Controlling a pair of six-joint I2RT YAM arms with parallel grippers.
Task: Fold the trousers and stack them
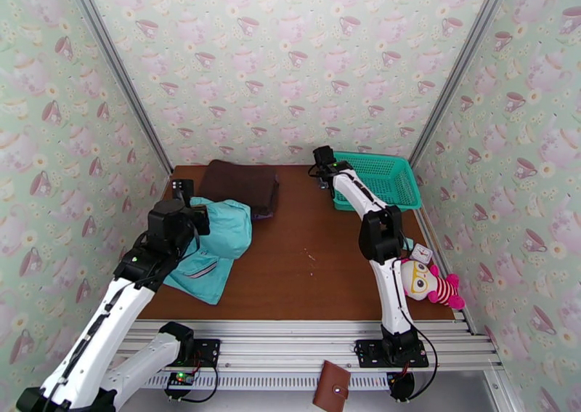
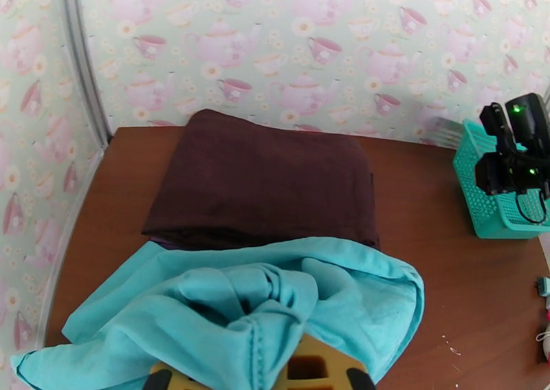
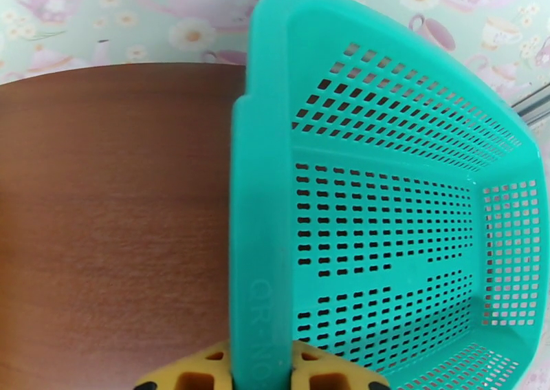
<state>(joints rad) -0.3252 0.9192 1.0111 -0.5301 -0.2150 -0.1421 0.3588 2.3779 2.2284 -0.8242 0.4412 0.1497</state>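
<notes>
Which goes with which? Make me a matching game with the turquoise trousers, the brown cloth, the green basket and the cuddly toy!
Things:
1. trousers
2. brown cloth
3. basket
4. cuddly toy

States:
A. rim pinched by the right gripper
B. lying at the right edge of the table
C. bunched up in the left gripper
D. folded flat at the back left

Pairs: 1-C, 2-D, 3-A, 4-B
</notes>
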